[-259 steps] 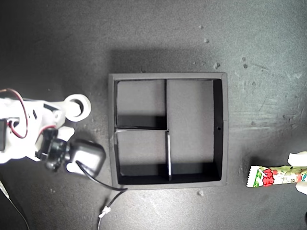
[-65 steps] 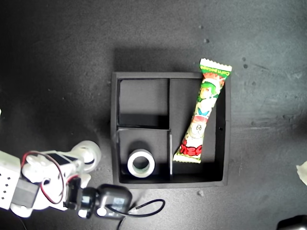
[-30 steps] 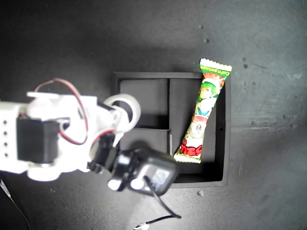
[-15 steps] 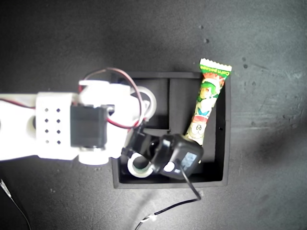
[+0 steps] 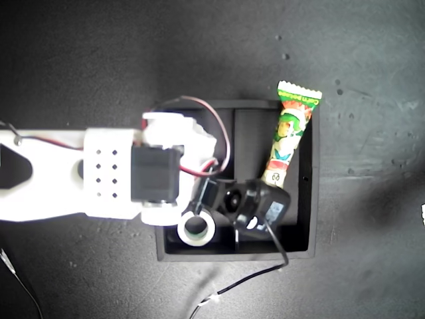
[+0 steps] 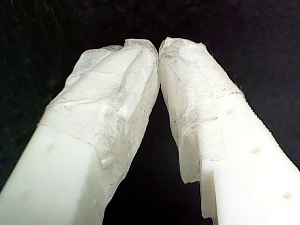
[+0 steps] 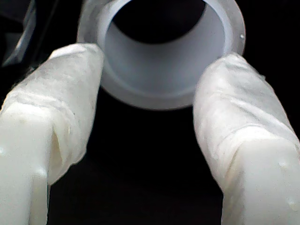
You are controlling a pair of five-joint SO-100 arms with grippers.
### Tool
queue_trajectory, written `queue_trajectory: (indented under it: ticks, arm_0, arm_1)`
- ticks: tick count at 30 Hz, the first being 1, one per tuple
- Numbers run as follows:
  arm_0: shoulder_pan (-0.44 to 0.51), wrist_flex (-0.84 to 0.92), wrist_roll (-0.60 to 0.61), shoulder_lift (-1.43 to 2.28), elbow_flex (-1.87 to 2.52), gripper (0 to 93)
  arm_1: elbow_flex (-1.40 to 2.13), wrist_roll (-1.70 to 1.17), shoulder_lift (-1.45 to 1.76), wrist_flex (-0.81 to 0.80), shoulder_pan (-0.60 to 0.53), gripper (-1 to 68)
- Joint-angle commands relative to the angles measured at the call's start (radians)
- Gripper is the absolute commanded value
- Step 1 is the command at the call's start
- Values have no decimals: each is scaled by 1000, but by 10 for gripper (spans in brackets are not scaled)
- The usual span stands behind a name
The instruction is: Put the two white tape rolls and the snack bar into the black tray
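Reaching deeper over the black tray (image 5: pixel 309 199), my second gripper (image 7: pixel 149 93) covers more

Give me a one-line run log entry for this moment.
stage: second roll over black divided tray | my second gripper: holding white tape roll | tray: greenish-core white tape roll, green-white snack bar | my first gripper: shut, empty

My second gripper (image 7: pixel 147 89), carrying a white tape roll (image 7: pixel 161 49), now reaches farther over the black tray (image 5: pixel 309 219) than half a second ago (covering its small upper compartment), toward the snack bar (image 5: pixel 289 136).
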Motion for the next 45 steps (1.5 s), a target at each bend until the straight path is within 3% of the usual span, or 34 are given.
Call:
queue_trajectory:
  ticks: [1,9,14,19,23,29,35,45]
  arm_0:
    - [6,112,5,-120,-371,164]
    - [-54,114,26,239,-38,119]
    - [-138,87,-2,690,468,74]
    - [-206,-181,-9,1289,1167,0]
    - [-225,-304,-43,1667,1585,0]
    - [-210,-356,-124,2083,2008,0]
    - [-184,-341,-178,2407,2281,0]
    - [-179,-310,-175,2551,2422,0]
  arm_1:
    - [-15,3,14,-14,-8,-4]
    - [-71,-5,20,67,2,-4]
    - [48,-84,133,87,98,-3]
    - [347,-187,615,103,199,-4]
    - [414,-247,640,120,244,-5]
    - [486,-299,640,140,316,-5]
    - [634,-387,640,29,388,-5]
    - [646,-400,640,83,431,1]
